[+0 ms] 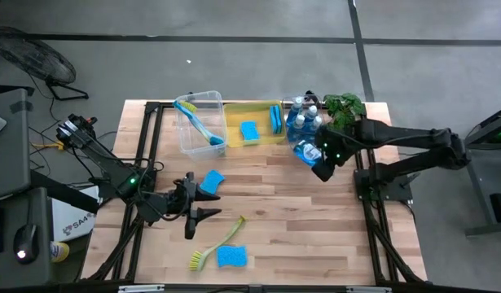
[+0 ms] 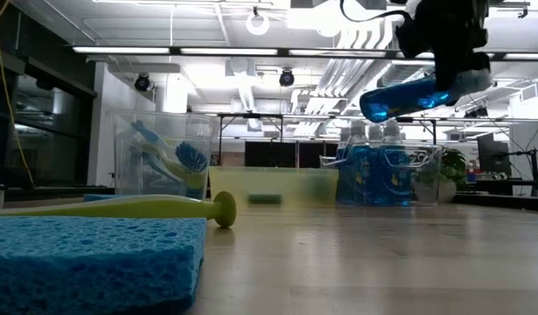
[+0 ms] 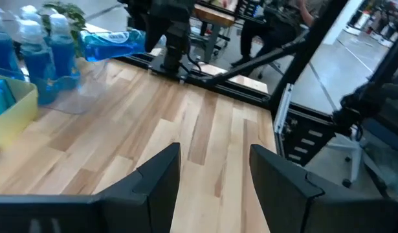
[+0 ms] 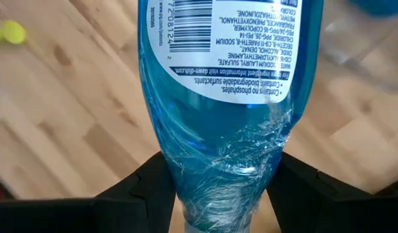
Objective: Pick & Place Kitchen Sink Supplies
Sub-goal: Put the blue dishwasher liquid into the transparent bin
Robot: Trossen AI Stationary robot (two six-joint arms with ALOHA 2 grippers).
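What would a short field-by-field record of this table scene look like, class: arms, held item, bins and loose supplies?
right gripper: shut on soap bottle, held tilted in the air near the grouped bottles
left gripper: open, empty, over the table's middle
clear bin: holds a blue brush
yellow bin: holds three sponges
loose on table: yellow-green brush, near sponge, second sponge
plant: far right corner

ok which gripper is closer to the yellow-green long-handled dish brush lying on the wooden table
Left. The left gripper is open high above the table, well over the level of the yellow-green long-handled dish brush. The right gripper is across the table, holding a blue dish soap bottle.
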